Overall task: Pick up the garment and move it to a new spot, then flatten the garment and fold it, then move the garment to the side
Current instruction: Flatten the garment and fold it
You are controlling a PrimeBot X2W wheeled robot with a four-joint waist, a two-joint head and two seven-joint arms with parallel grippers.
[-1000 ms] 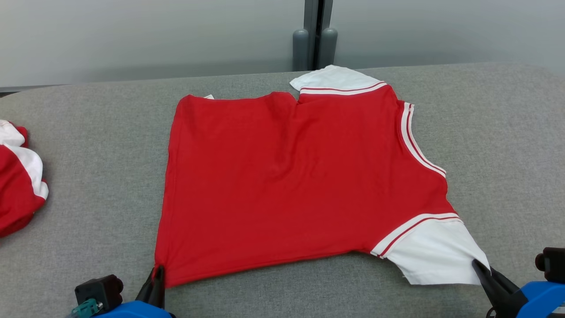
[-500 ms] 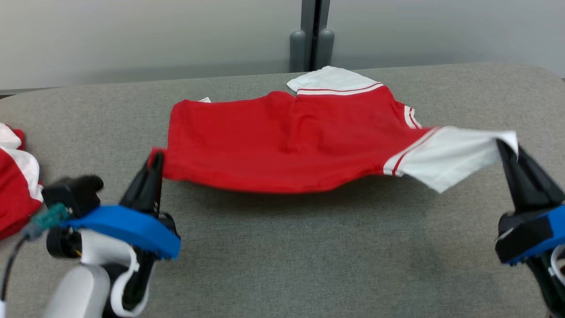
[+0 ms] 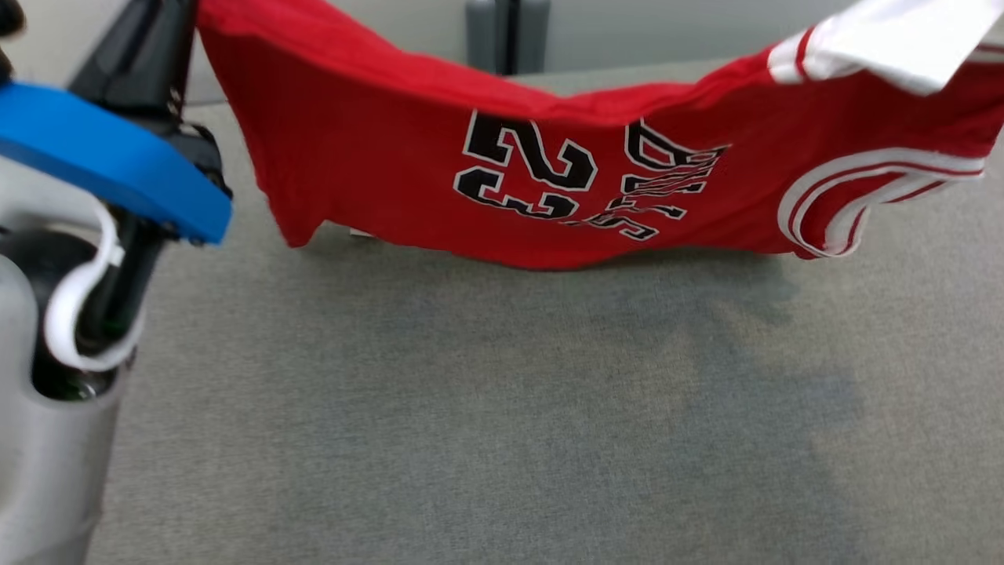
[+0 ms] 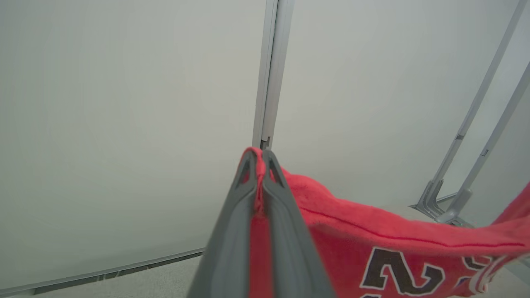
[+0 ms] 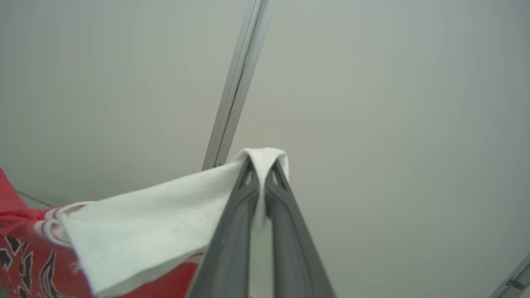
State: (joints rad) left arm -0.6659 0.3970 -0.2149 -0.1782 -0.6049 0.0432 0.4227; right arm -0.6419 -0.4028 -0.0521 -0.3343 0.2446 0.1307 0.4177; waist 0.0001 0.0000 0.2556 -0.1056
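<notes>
Red garment (image 3: 376, 157) pinched, left gripper (image 4: 257, 155), right gripper (image 5: 261, 162)

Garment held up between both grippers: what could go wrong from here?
The right gripper pinches only the edge of the white sleeve, so it may slip free. The left gripper holds one red corner; the garment sags between them, and its low middle could drag on the table and bunch.

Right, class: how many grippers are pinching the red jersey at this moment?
2. The left gripper clamps a red corner of the jersey; the right gripper clamps its white sleeve.
</notes>
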